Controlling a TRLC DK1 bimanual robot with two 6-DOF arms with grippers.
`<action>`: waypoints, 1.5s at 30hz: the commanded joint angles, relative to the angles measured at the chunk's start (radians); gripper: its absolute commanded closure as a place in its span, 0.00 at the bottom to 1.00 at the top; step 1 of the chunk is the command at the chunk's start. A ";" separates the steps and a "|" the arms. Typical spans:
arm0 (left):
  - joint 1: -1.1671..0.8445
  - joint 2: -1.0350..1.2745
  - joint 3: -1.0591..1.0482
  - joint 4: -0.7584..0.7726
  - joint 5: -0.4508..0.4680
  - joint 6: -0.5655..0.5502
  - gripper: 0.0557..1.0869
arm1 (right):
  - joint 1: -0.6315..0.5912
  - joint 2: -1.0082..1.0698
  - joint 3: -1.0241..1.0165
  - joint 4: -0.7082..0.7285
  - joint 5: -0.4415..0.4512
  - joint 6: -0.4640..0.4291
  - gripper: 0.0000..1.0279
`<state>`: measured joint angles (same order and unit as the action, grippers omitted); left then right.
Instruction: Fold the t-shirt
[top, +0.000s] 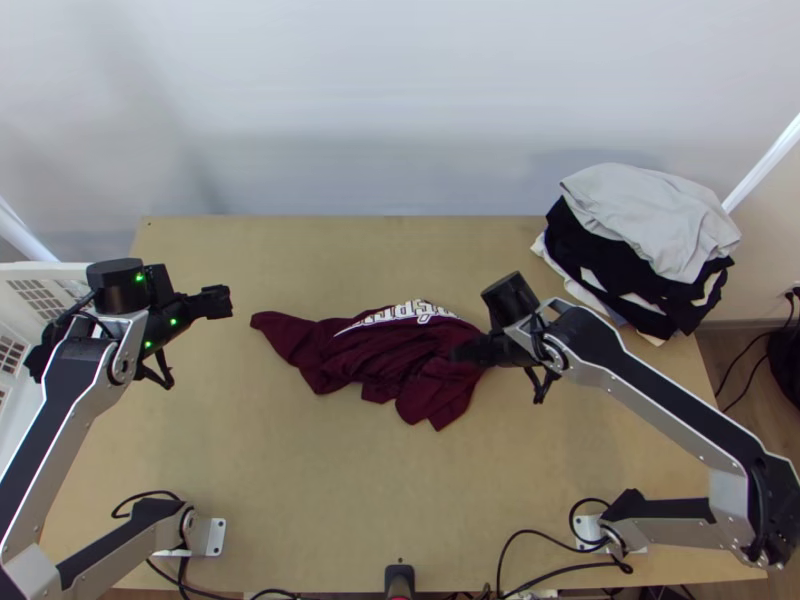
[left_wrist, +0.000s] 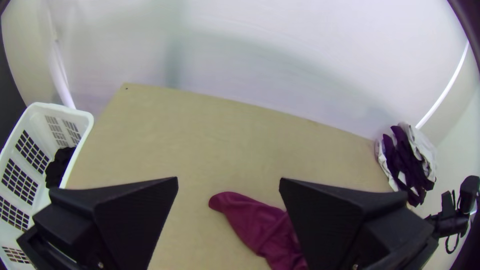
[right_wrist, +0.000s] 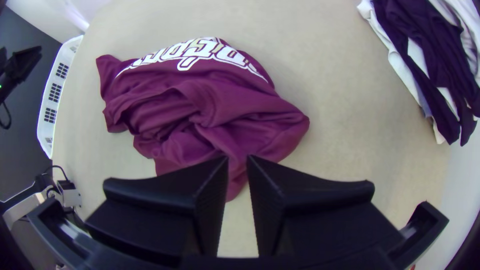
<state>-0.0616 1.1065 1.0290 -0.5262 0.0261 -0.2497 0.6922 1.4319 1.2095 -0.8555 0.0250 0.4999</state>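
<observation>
Maroon tee (top: 400, 360) is lying bunched, prob. needing spreading; R gripper (right_wrist: 237, 159), narrowly parted, is hovering over it, maybe for pinching; L gripper (left_wrist: 228, 181) is hanging wide, well apart

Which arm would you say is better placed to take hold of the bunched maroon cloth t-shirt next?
Probably the right: the black right gripper is over one end of the maroon t-shirt, while the left gripper hangs beyond the opposite end.

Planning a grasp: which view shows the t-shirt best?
The right wrist view: bunched t-shirt large, nearly unblocked. The top view shows it smaller, partly behind the right gripper; the left wrist view, one end.
</observation>
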 joint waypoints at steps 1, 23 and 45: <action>-0.012 0.012 0.023 -0.003 0.000 0.004 0.04 | 0.029 -0.021 -0.002 -0.020 0.000 -0.018 0.90; -0.004 0.021 0.029 0.002 0.000 0.006 0.04 | 0.026 0.206 0.019 -0.025 0.009 -0.063 0.83; -0.287 0.062 -0.040 -0.074 -0.002 0.155 0.04 | -0.151 -0.133 -0.229 -0.042 0.021 -0.138 0.97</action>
<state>-0.2810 1.1362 1.0199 -0.5629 0.0231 -0.1600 0.5571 1.3243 1.0065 -0.8845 0.0368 0.3805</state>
